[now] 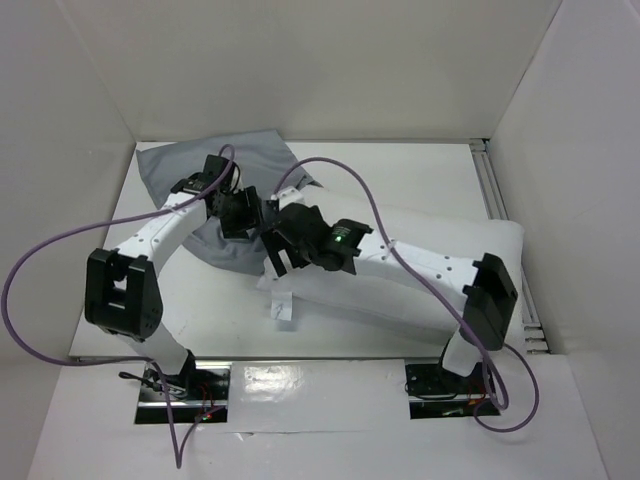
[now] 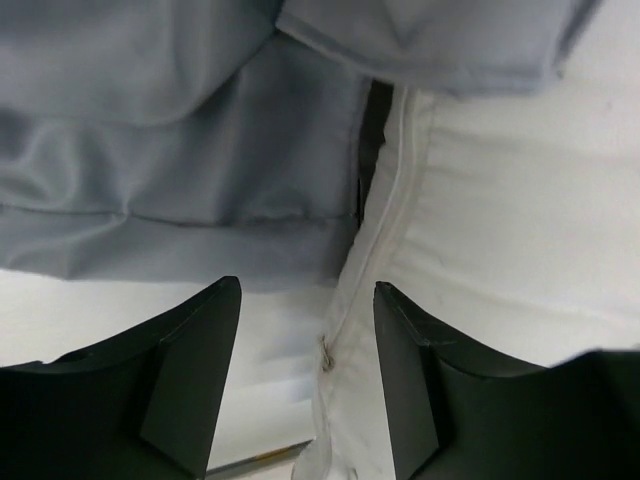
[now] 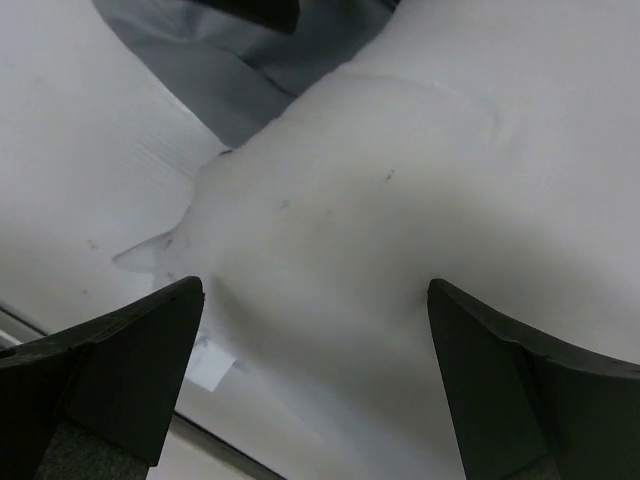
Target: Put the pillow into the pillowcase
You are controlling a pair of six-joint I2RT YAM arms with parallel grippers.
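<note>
The grey pillowcase [image 1: 215, 170] lies crumpled at the back left of the table. The white pillow [image 1: 410, 285] lies across the middle and right, its left end touching the pillowcase, with a small tag [image 1: 281, 306] at its near edge. My left gripper [image 1: 240, 215] is open over the spot where the pillowcase's edge [image 2: 180, 150] meets the pillow's seam [image 2: 385, 230]. It holds nothing [image 2: 307, 345]. My right gripper [image 1: 282, 245] is wide open just above the pillow's left end [image 3: 380, 200], with the pillow between its fingers [image 3: 315, 345]. It grips nothing.
White walls enclose the table on three sides. An aluminium rail [image 1: 495, 195] runs along the right edge. Purple cables [image 1: 350, 185] loop over both arms. The two arm bases [image 1: 180, 385] stand at the near edge.
</note>
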